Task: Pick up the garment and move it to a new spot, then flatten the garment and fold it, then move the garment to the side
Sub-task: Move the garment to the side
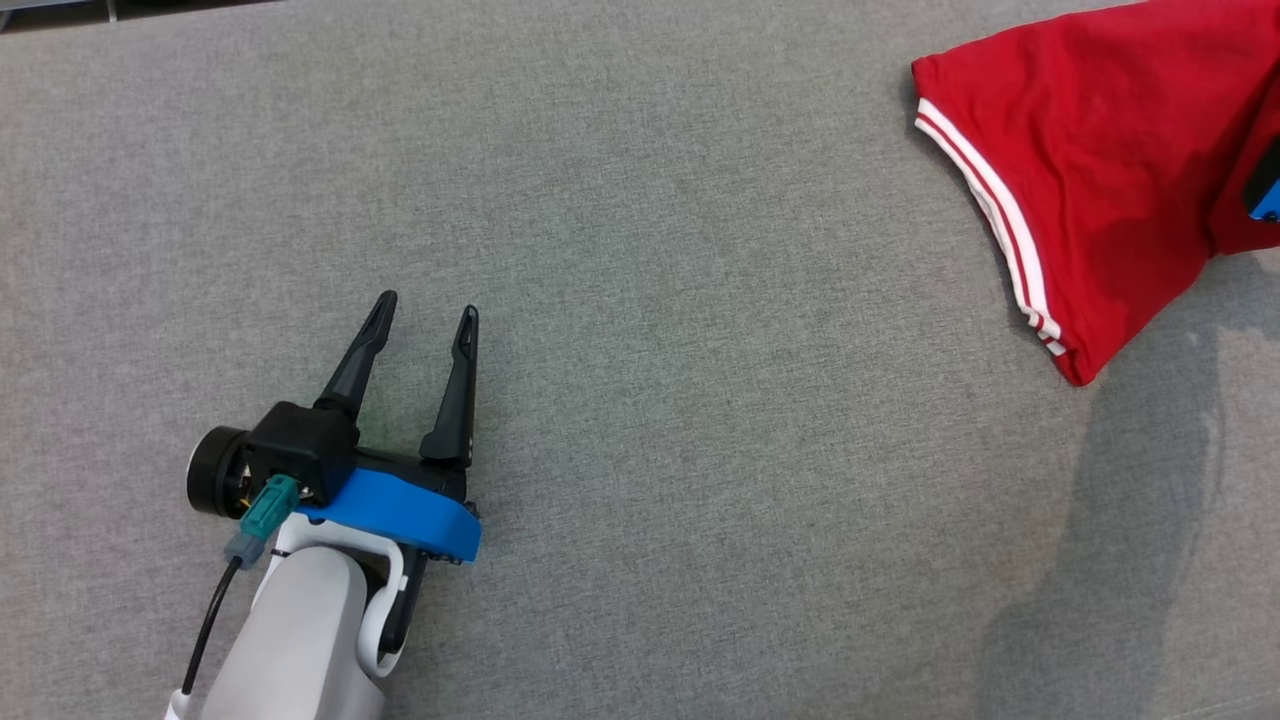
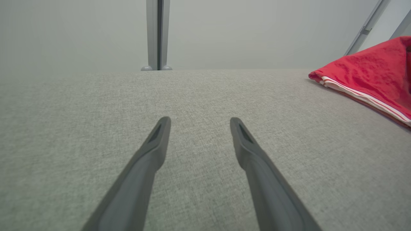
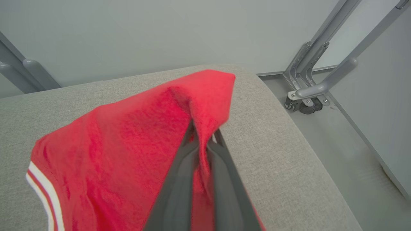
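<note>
Evidently found the right gripper (image 3: pixel 204 134) pinched together on a raised ridge of the red garment (image 3: pixel 128 138), with cloth spilling over both fingers and hiding the tips. Judged the hold shallow: risked losing the fabric mid-carry if pulled fast or snagged on the nap of the grey cushion (image 3: pixel 282 134). Saw most of the shirt draped down and lying on that cushion near its rounded corner, white-striped sleeve hem trailing toward the middle. Feared a drag rather than a clean lift, and so more bunching to undo at the flattening step. Noted the bare floor (image 3: pixel 353 160) and a wheeled metal frame (image 3: pixel 305 102) just past the corner; reckoned on losing the shirt over the edge after any slip there. Farther out, found the left gripper (image 1: pixel 427 306) spread apart and holding nothing, low over the cushion and well apart from the garment, too distant to catch a falling hem.
</note>
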Available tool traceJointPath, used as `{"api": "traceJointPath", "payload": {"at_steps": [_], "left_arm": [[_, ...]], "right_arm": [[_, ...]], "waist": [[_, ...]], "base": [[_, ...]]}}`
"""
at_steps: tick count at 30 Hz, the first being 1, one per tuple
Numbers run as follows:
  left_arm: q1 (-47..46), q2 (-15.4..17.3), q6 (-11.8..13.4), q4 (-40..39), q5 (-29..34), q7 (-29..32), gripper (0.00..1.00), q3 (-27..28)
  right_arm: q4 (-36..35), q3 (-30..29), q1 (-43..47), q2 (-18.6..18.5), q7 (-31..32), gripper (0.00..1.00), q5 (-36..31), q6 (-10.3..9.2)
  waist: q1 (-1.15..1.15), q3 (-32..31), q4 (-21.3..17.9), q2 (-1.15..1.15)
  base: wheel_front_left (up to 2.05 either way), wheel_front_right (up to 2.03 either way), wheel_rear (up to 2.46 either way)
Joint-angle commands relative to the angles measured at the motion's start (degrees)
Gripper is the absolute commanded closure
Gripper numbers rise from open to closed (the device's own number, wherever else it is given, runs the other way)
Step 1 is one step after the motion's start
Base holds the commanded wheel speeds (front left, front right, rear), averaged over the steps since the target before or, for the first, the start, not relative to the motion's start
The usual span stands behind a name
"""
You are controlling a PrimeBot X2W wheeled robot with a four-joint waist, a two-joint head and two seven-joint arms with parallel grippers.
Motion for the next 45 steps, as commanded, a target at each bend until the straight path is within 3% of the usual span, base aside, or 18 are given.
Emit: {"api": "traceJointPath", "payload": {"at_steps": [1, 3, 4, 12, 20, 30, 45], "left_arm": [[-0.37, 0.04, -0.11, 0.08, 0.11, -0.15, 0.0, 0.28], [-0.34, -0.08, -0.11, 0.19, 0.0, -0.15, 0.0, 0.19], [-0.37, -0.16, -0.11, 0.24, -0.07, -0.15, 0.0, 0.12], [0.86, -0.72, -0.11, 0.58, -0.61, -0.15, 0.0, 0.56], [4.46, -1.85, -0.11, 0.18, -0.83, -0.15, 0.0, 3.36], [10.62, -2.69, 0.15, -0.32, -0.1, -0.14, 0.0, 9.23], [15.07, -4.03, 0.87, -0.3, 0.65, -0.15, 0.0, 13.7]], "right_arm": [[0.09, -0.88, 0.54, 0.19, -0.24, 0.96, -1.72, 0.01], [0.09, -2.44, 0.6, 0.7, 0.25, 0.24, -3.86, 0.0], [0.09, -3.06, 0.65, 0.92, 0.47, 0.0, -5.12, 0.01], [0.08, -7.81, 0.38, 3.8, -3.47, 0.0, -13.09, 0.01], [-3.17, -7.66, 4.17, 8.49, -11.25, 0.0, -16.09, 0.01], [-12.88, -1.72, 17.42, 11.94, -14.62, 0.0, -10.03, 0.01], [-37.21, 6.29, 43.23, 10.43, -14.91, 0.0, 0.8, 0.01]], "waist": [[0.0, -0.17, -0.17, -0.01], [0.0, -0.46, -0.32, -0.01], [0.0, -0.63, -0.34, -0.01], [0.0, -3.97, -0.02, -0.01], [0.0, -11.28, 0.94, -0.01], [0.0, -20.4, 3.11, -0.01], [0.0, -25.99, 5.08, -0.01]], "base": [[0.0, 0.0, 0.0], [0.0, 0.0, 0.0], [0.0, 0.0, 0.0], [0.0, 0.0, 0.0], [0.0, 0.0, 0.0], [0.0, 0.0, 0.0], [0.0, 0.0, 0.0]]}}
